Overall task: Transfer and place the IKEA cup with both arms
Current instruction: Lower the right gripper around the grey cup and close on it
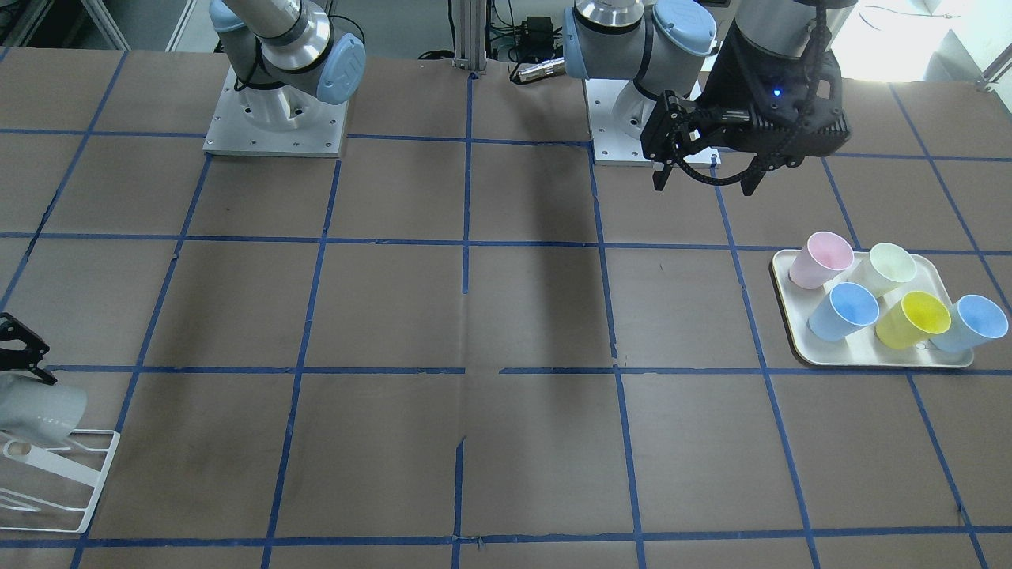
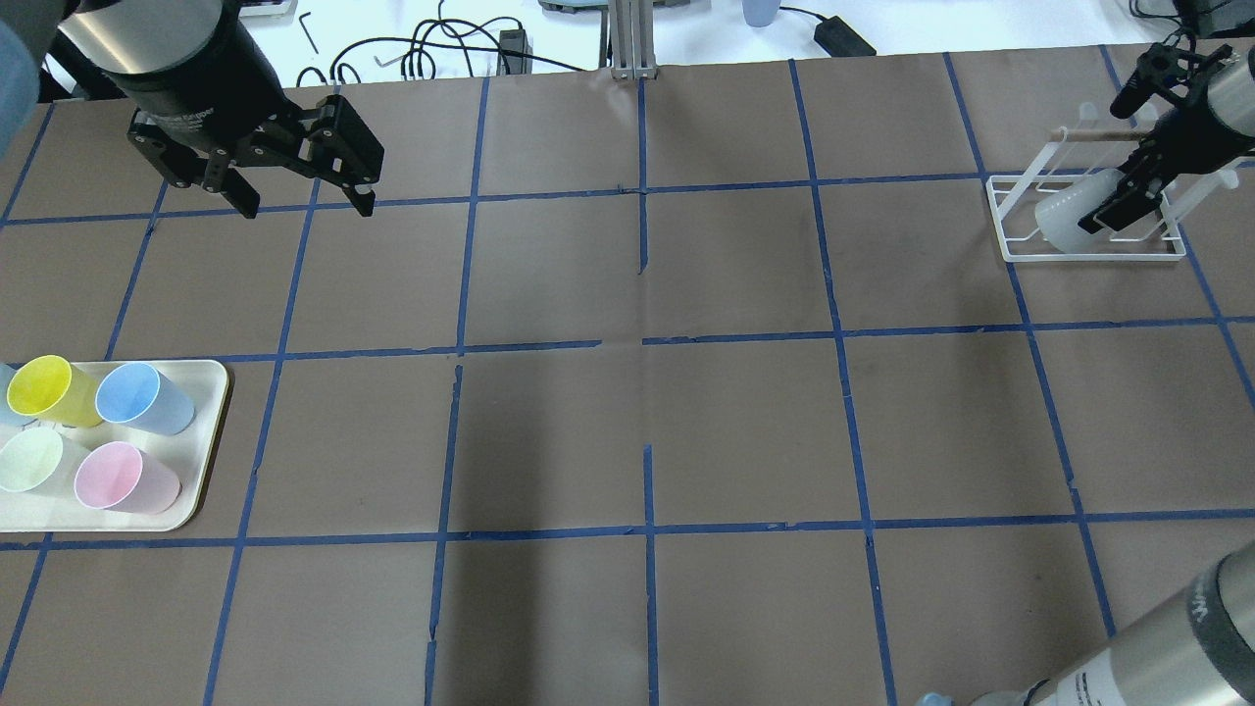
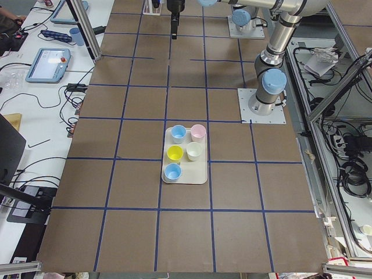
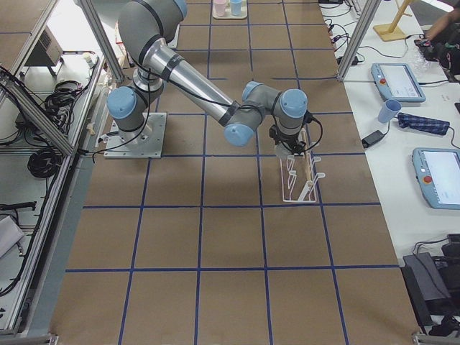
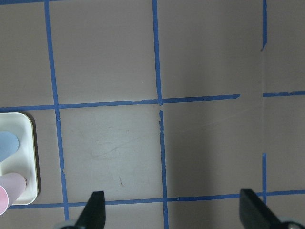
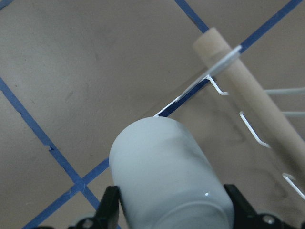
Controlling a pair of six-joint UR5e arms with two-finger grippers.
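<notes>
I see my right hand closing around the tilted grey-white IKEA cup at the white wire rack, my left hand spread open above the tabletop.

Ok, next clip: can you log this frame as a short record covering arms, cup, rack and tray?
left gripper: open, empty, above bare table, apart from the tray
right gripper: closing around the IKEA cup
IKEA cup: grey-white, tilted, at the white wire rack
tray: holds pink cup, pale green cup, yellow cup, two light blue cups
stage: cup at rack, not yet gripped
</notes>
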